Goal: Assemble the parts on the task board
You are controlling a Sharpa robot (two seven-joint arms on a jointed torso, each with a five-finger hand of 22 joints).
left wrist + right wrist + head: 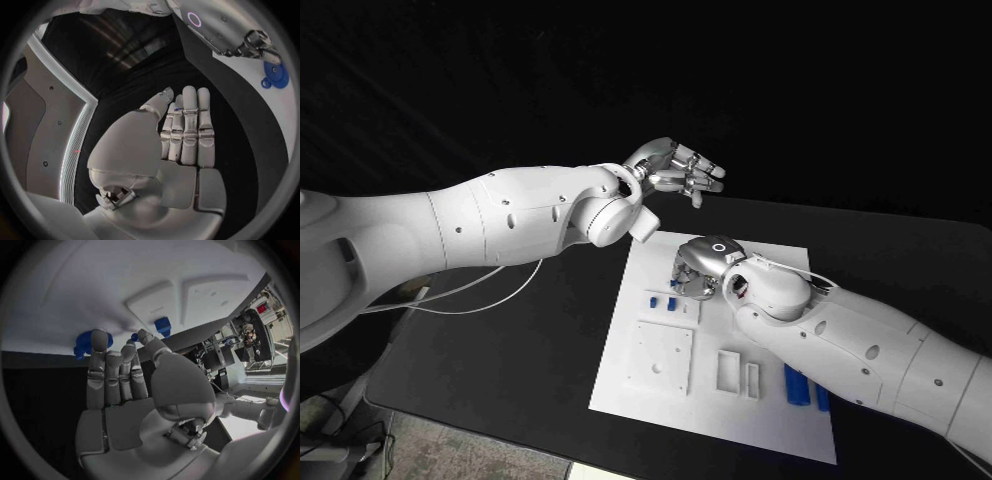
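The right hand [125,385] holds a small blue part over the white task board [718,400]. The left hand [672,170] hovers open, clear of the board. Next, likely a careful release.

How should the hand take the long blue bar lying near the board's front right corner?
Pinch the long blue bar across its narrow width at mid-length, coming down from above: it lies flat on the white task board, long sides apparently free. The right hand is nearer.
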